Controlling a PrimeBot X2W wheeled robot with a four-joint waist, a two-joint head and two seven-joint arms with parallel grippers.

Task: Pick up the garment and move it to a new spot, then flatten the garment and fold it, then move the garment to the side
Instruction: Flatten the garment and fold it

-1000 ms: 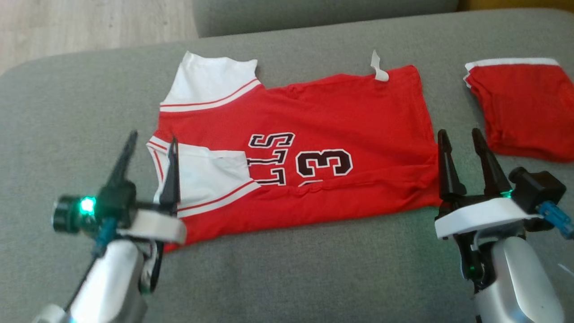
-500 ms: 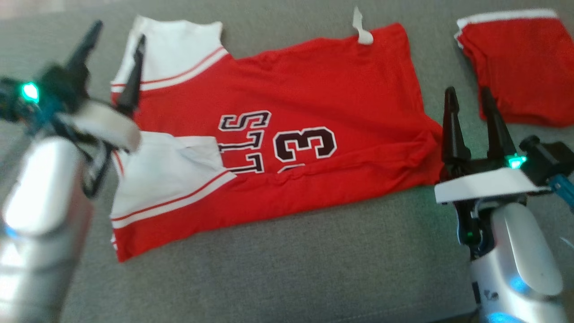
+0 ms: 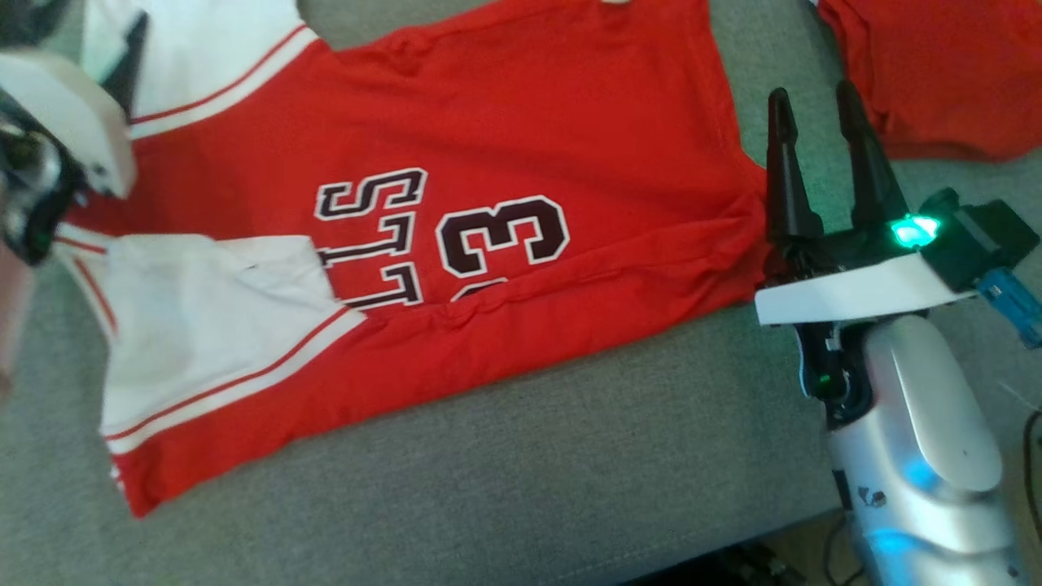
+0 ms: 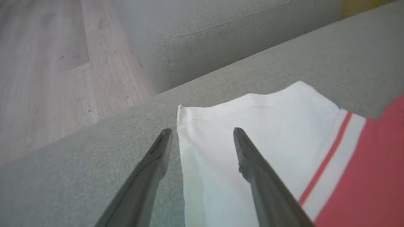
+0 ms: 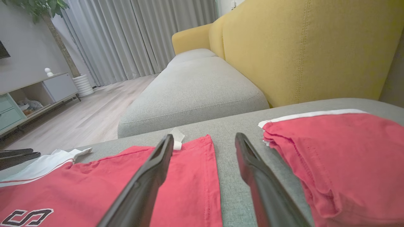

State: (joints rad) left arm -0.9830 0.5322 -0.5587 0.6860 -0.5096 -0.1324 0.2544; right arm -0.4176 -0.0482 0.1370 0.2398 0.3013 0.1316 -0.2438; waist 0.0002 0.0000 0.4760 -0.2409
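Head view | 1 jersey point(image 3: 570, 122) | 1 folded red cloth point(image 3: 936, 73) | left claw point(image 4: 202, 132) apart | right claw point(image 3: 812, 94) apart

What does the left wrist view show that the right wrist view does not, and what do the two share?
Left wrist view, not the right: the open left end effector close up, straddling the edge of the white sleeve, one finger over the grey cushion, the other over the sleeve. Right wrist view, not the left: the open right end effector, a second red garment, a yellow backrest, curtains, dark lettering. Both: the red jersey, its sleeve, the cushion, wooden floor.
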